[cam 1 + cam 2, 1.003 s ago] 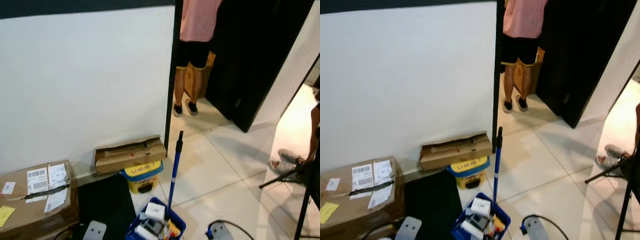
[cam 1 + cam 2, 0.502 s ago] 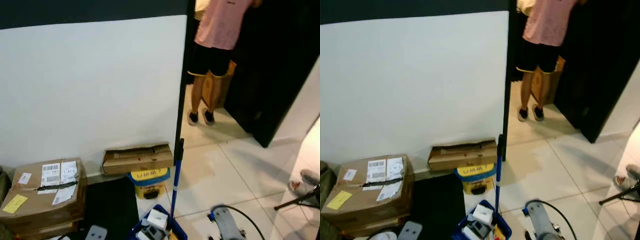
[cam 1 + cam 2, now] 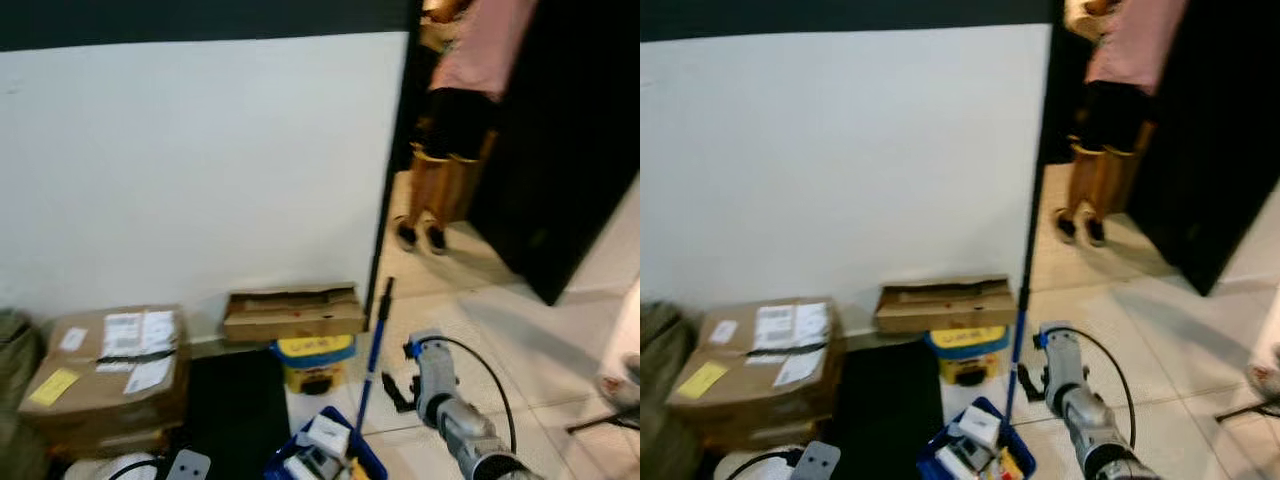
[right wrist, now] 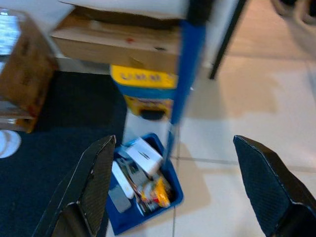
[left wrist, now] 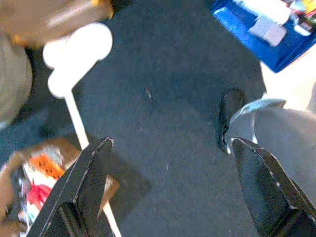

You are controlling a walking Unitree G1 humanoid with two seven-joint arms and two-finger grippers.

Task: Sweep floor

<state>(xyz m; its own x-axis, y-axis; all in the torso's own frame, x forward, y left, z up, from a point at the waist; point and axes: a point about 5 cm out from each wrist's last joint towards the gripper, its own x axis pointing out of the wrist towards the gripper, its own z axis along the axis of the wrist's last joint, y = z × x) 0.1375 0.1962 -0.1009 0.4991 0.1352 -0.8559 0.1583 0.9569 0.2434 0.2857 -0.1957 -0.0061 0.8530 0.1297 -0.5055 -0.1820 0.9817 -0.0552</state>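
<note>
Left eye view: a blue-and-black broom handle (image 3: 373, 350) stands nearly upright, rising out of a blue plastic bin (image 3: 322, 462) full of small white and coloured items, on the pale tiled floor (image 3: 520, 330) just beside a black floor mat (image 3: 235, 410). The right gripper (image 3: 398, 385), on its silver arm, is raised close to the handle's right side without touching it; in the right wrist view its two black fingers (image 4: 91, 185) are spread wide, the handle between them further off. Behind the bin a yellow tub (image 3: 313, 362) sits under a flat brown cardboard box (image 3: 292, 312) against the white wall (image 3: 200, 170), with a larger labelled cardboard box (image 3: 110, 375) to the left. A person in a pink shirt (image 3: 455, 130) stands in the dark doorway. In the left wrist view the left gripper (image 5: 173, 192) hangs over the mat, fingers wide apart
</note>
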